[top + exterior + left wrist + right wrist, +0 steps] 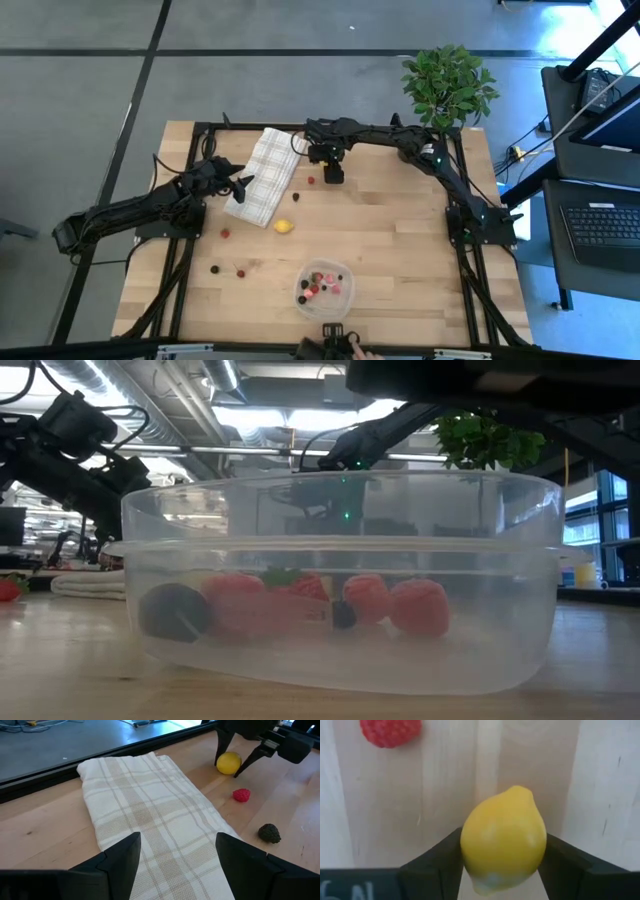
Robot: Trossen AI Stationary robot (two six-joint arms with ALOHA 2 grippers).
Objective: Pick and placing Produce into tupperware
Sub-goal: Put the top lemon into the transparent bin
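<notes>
My right gripper [333,172] stands at the table's far middle, beside the checked cloth [262,176], and is shut on a yellow lemon [503,839]. In the high view the gripper hides this lemon. A red berry [241,795] and a dark berry [270,833] lie on the wood close by. A second lemon [284,226] lies by the cloth's near corner. The clear round tupperware [324,288] stands near the front edge and holds several red and dark berries [300,605]. My left gripper [177,855] is open and empty above the cloth. My right gripper pinches the lemon between its two fingers, one on each side of its widest part [470,845]. The fingers point down from above, as the left wrist view shows [228,763]. I cannot tell whether the lemon rests on the wood or hangs just clear of it.
Loose berries lie on the left front of the table: a red one [225,233], a dark one [215,268] and another [240,272]. A green potted plant [450,85] stands at the far right corner. Bare wood lies between the cloth and the tupperware.
</notes>
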